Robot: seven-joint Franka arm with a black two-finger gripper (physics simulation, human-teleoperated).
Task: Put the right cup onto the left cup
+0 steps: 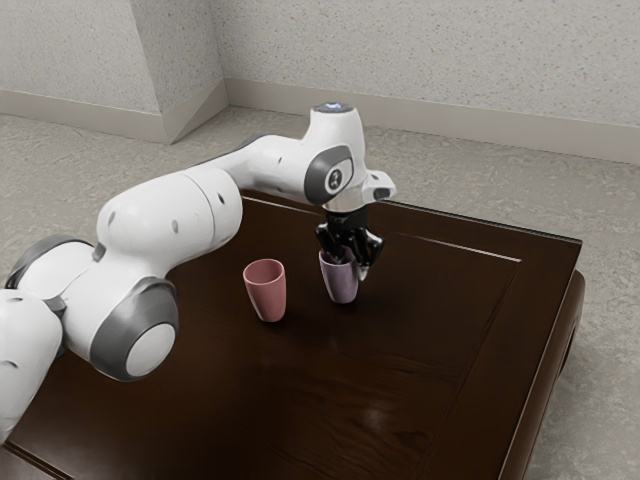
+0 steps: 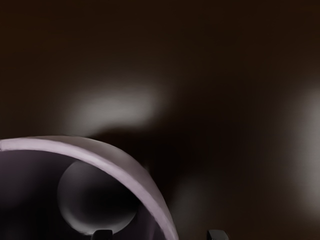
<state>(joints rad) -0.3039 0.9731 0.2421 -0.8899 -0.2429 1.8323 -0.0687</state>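
Pink cup (image 1: 267, 297) — near purple cup (image 1: 342, 284), dark table (image 1: 220, 400)

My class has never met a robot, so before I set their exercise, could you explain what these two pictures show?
The machine is a white and grey jointed robot arm, drawn by a computer simulator. It ends in a black two-finger gripper, which serves as its hand.

The exterior view is taken from the arm's side. The wrist view comes from a camera on the hand, looking closely at a cup's rim.

On the dark brown wooden table are two upright, open-topped cups: a pinkish-red one and a pale purple one, the latter under the gripper.

Nothing is gripped: the fingers stand apart, one at the purple cup's mouth and the other outside its wall.
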